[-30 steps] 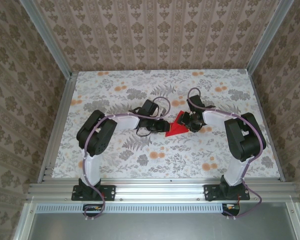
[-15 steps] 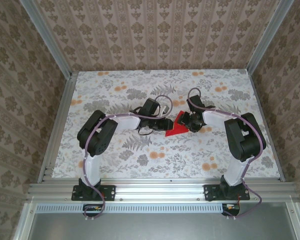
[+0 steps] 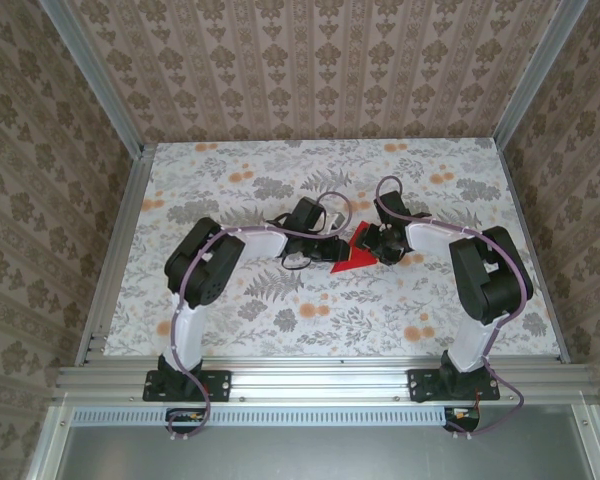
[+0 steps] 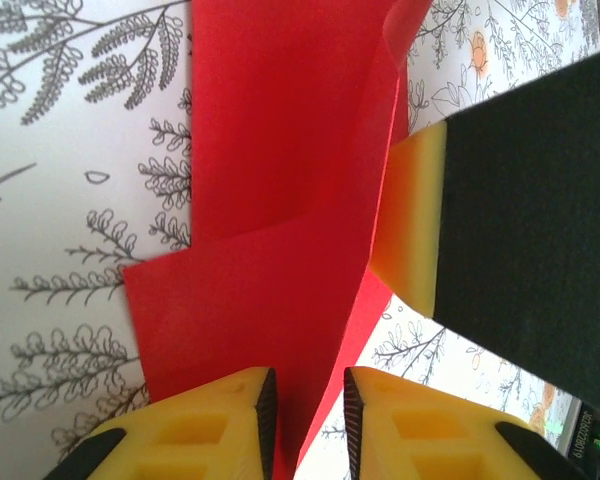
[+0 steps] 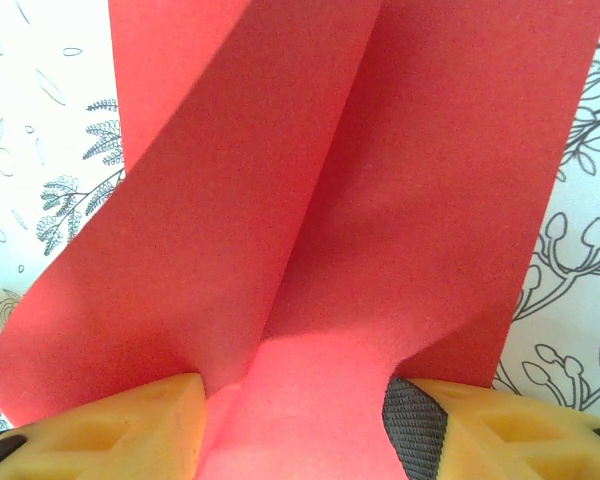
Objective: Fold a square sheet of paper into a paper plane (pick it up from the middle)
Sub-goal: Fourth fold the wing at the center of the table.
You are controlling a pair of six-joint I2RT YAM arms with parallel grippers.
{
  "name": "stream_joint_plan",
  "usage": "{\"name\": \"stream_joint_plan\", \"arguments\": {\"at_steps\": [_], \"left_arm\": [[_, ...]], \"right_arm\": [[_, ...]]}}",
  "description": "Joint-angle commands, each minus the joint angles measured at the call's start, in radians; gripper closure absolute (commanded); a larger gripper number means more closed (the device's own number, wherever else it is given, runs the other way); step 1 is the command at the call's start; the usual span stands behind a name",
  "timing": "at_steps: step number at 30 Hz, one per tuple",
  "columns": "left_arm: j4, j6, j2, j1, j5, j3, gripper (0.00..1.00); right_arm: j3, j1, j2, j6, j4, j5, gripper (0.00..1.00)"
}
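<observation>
- We can read no brand or word. A small strip of print (image 4: 578, 436) sits at the lower right edge of the left wrist view, beside a green light, and it is too small to make out.
- The thin, matt, bright red paper sheet (image 3: 354, 259) lies near the middle of the surface, a little right of centre, between the two claws. From above it shows as a flat triangle with its broad edge toward the near side.
- Close up, the red paper sheet has a fine, grainy face. It is creased, one flap lies flat and another rises in a smooth curve.
- The left claw (image 4: 308, 386) has blocky yellow fingers with hollow pockets and dark ribbed pads. The fingers stand only narrowly apart, with an edge of the sheet running between them. We cannot tell whether they pinch it.
- The right claw (image 5: 295, 390) stands about half open, with a hump of the sheet wedged between its yellow fingers and touching both. One finger (image 4: 410, 225), black with a yellow tip, presses against the raised flap in the left wrist view.
- The surface (image 3: 280, 180) is white, printed with grey ferns and orange flowers.
- Beige damask wallpaper (image 3: 310, 60) covers the walls, and ribbed aluminium rails (image 3: 320, 375) frame the near edge.
</observation>
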Motion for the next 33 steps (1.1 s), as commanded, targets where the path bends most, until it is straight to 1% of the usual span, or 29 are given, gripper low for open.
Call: {"name": "stream_joint_plan", "arguments": {"at_steps": [1,6,9,10,13,16,22,26,29,33], "left_arm": [[0.006,0.031,0.027,-0.006,0.028,0.029,0.76],[-0.004,0.043,0.043,-0.006,0.028,0.043,0.79],[-0.002,0.044,0.051,-0.007,0.028,0.049,0.85],[0.002,0.042,0.053,-0.008,0.058,0.049,0.88],[0.011,0.032,0.056,-0.007,0.078,0.051,0.96],[0.020,0.021,0.057,-0.007,0.096,0.046,0.99],[0.028,-0.009,0.063,-0.004,0.118,0.042,1.00],[0.038,-0.034,0.065,-0.003,0.134,0.040,1.00],[0.040,-0.047,0.072,-0.005,0.148,0.041,1.00],[0.020,-0.045,0.084,-0.004,0.155,0.052,1.00]], "right_arm": [[-0.085,-0.002,0.105,0.010,-0.081,0.043,0.42],[-0.096,-0.006,0.090,0.006,-0.066,0.031,0.42],[-0.101,-0.007,0.078,0.000,-0.058,0.020,0.42],[-0.102,-0.007,0.068,-0.004,-0.054,0.018,0.42],[-0.109,-0.009,0.026,-0.019,-0.046,0.009,0.41],[-0.118,-0.015,-0.037,-0.038,-0.041,0.006,0.41],[-0.135,-0.027,-0.166,-0.091,-0.017,-0.019,0.40],[-0.158,-0.027,-0.228,-0.127,0.037,-0.059,0.41],[-0.179,-0.031,-0.245,-0.132,0.101,-0.102,0.43],[-0.179,-0.034,-0.208,-0.128,0.142,-0.144,0.49]]}}
